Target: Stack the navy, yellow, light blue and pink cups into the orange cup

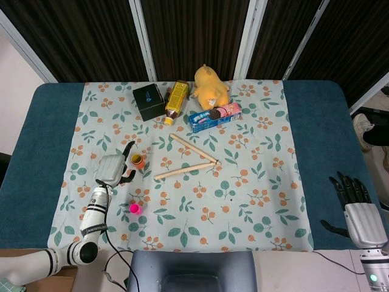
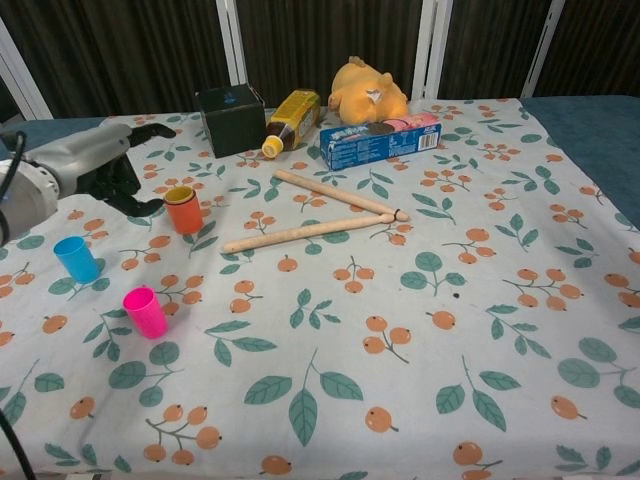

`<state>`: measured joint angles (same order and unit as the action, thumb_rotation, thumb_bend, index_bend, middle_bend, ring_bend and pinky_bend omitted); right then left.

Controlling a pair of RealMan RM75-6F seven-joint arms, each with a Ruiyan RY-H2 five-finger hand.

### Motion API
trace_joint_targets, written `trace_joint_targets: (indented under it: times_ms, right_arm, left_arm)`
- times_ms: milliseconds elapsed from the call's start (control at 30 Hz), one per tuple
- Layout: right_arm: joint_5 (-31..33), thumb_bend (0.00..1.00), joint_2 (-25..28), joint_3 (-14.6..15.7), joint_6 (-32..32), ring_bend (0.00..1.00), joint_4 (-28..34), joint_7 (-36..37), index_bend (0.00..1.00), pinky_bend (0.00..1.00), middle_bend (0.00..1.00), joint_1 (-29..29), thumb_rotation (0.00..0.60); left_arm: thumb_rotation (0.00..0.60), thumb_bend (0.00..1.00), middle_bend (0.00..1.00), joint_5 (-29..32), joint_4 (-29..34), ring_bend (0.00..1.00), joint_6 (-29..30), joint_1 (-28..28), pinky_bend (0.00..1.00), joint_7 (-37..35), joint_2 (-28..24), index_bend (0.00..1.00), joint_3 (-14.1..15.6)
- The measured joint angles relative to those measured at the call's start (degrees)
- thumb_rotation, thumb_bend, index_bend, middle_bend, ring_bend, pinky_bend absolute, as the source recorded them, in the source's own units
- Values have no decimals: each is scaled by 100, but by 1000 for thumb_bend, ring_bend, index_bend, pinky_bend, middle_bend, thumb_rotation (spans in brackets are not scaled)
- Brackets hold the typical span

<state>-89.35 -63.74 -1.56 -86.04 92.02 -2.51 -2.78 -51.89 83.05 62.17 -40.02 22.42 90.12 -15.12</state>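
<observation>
The yellow cup sits inside the orange cup. The left hand is beside it, fingers spread, holding nothing.

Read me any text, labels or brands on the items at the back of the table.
Nothing can be read with confidence.
Blue biscuit box: printing too blurred.
Yellow bottle: label too small.
Black box: small pale mark, unreadable.
Cups and wooden sticks: no text seen.

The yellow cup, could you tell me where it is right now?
In the chest view it sits nested inside the orange cup, only its yellow rim showing, beside the left hand.
</observation>
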Motion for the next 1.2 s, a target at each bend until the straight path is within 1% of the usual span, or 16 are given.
trace_joint_targets:
  times_ms: [67,167,233,333,467,633,867,1000,1067,1100,1133,1200]
  right_arm:
    - [-5,107,-6,4,2,0,2,-15,0,0,0,-1,600]
    - [0,107,-20,4,13,0,2,-50,0,0,0,-5,600]
    - [-1,107,-32,10,34,0,4,-79,0,0,0,-12,600]
    - [-19,107,-53,26,55,0,11,-127,0,0,0,-22,600]
    - [-30,107,-79,37,62,0,21,-178,0,0,0,-25,600]
    - [-12,107,-85,23,43,0,17,-182,0,0,0,-19,600]
    - [9,107,-83,13,62,0,13,-176,0,0,0,-30,600]
    - [11,107,-84,14,68,0,14,-180,0,0,0,-33,600]
    - [11,107,-85,14,70,0,14,-184,0,0,0,-34,600]
    - [10,106,-86,15,73,0,14,-187,0,0,0,-35,600]
    - [6,107,-88,20,76,0,15,-191,0,0,0,-36,600]
    - [9,107,-87,23,81,0,18,-193,0,0,0,-36,600]
  left_arm:
    - [600,354,1000,-159,282,1000,53,160,1000,-108,-278,143,113]
    - [600,355,1000,-407,563,1000,133,449,1000,-321,-677,163,343]
    - [600,355,1000,-525,644,1000,151,644,1000,-523,-885,176,501]
    - [600,357,1000,-615,589,1000,123,824,1000,-744,-1011,186,688]
    - [600,355,1000,-638,274,1000,24,896,1000,-888,-945,205,765]
    - [600,352,1000,-713,-162,1000,-98,956,1000,-1041,-694,240,842]
    - [600,351,1000,-833,-373,1000,-152,1014,1000,-1105,-536,268,862]
    - [600,356,1000,-866,-420,1000,-124,1028,1000,-1132,-510,410,817]
    - [600,366,1000,-869,-427,1000,-122,1030,1000,-1133,-505,517,810]
    - [600,378,1000,-871,-435,1000,-117,1030,1000,-1132,-501,599,802]
    - [600,391,1000,-882,-454,1000,-98,1030,1000,-1132,-488,657,787]
    - [600,417,1000,-917,-480,1000,-37,1033,1000,-1131,-458,717,761]
